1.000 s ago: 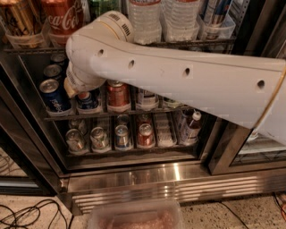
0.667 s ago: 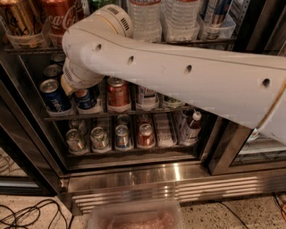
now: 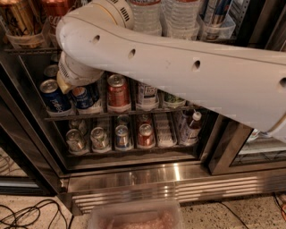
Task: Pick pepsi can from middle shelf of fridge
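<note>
Two blue pepsi cans stand at the left of the middle shelf (image 3: 134,112) of the fridge (image 3: 147,178): one far left (image 3: 52,95) and one beside it (image 3: 84,97). A red can (image 3: 118,91) stands to their right. My white arm (image 3: 187,71) crosses the whole view from the right. My gripper (image 3: 67,84) reaches into the shelf's left end, at the blue can beside the far-left one, largely hidden behind the wrist. It holds that can.
Water bottles (image 3: 145,15) and cola bottles (image 3: 53,11) fill the top shelf. Several cans (image 3: 121,136) and a small bottle (image 3: 192,127) stand on the bottom shelf. A clear plastic bin (image 3: 134,217) sits on the floor in front. Cables (image 3: 31,214) lie at the lower left.
My arm's wrist has shifted slightly left and up over the left end of the middle shelf. The held pepsi can has shifted slightly with it; the other cans have not moved.
</note>
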Robot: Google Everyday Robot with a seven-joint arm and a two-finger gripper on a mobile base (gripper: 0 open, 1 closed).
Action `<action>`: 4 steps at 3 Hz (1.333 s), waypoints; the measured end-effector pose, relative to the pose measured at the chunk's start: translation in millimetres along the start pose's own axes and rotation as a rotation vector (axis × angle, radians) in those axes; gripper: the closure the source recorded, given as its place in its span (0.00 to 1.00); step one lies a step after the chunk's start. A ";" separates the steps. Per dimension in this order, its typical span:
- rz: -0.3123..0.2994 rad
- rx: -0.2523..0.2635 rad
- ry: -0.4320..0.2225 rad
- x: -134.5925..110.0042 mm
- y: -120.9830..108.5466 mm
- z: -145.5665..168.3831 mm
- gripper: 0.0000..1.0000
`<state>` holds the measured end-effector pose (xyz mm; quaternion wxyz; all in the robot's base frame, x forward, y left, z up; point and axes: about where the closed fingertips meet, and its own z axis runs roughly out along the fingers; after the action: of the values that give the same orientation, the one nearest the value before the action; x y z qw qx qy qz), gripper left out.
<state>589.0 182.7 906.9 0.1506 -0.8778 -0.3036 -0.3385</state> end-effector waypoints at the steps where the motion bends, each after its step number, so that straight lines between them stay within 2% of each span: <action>1: 0.024 0.006 -0.009 -6.4 -1.1 -15.7 1.00; 3: 0.085 0.024 -0.043 -28.0 -2.3 -55.3 1.00; 4: 0.157 0.062 -0.068 -46.6 -7.4 -91.1 1.00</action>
<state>511.2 125.5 941.5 0.1935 -0.9049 -0.2490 -0.2858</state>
